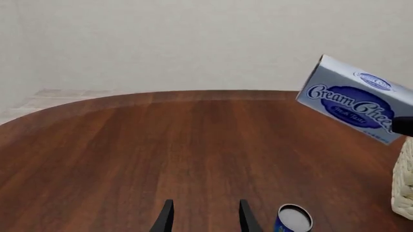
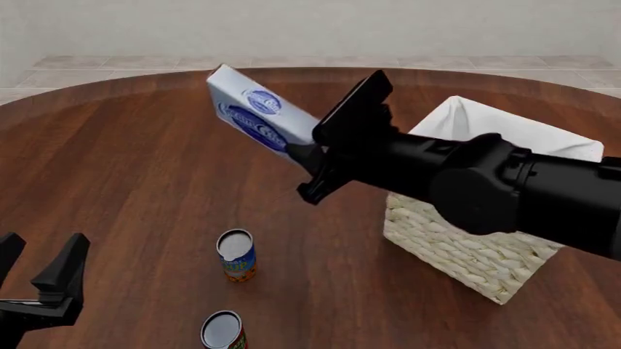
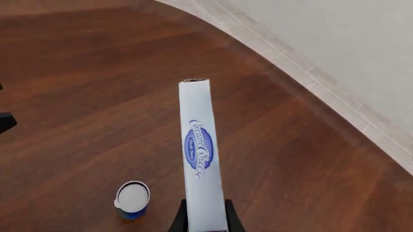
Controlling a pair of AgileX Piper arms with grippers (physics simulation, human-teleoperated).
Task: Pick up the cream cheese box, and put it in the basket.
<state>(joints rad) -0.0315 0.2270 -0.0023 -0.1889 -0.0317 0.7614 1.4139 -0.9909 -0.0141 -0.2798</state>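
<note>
The cream cheese box [image 2: 254, 114], pale blue-white with a dark blue oval logo, hangs tilted in the air above the table, left of the basket [image 2: 456, 247]. My right gripper [image 2: 308, 155] is shut on its lower end. From the right wrist view the box [image 3: 199, 154] shows edge-on, clamped between the two fingers [image 3: 231, 218]. The basket is cream wicker with a white liner and stands at the right, partly hidden behind my right arm. My left gripper [image 2: 39, 269] stays open and empty low at the near left, far from the box [image 1: 355, 99].
Two upright cans stand on the brown round table, one [image 2: 235, 254] near the middle front and one [image 2: 223, 331] at the front edge. The nearer-middle can [image 1: 293, 218] sits well to the right of my left gripper's fingers [image 1: 248, 217]. A basket corner [image 1: 405, 188] shows beyond it.
</note>
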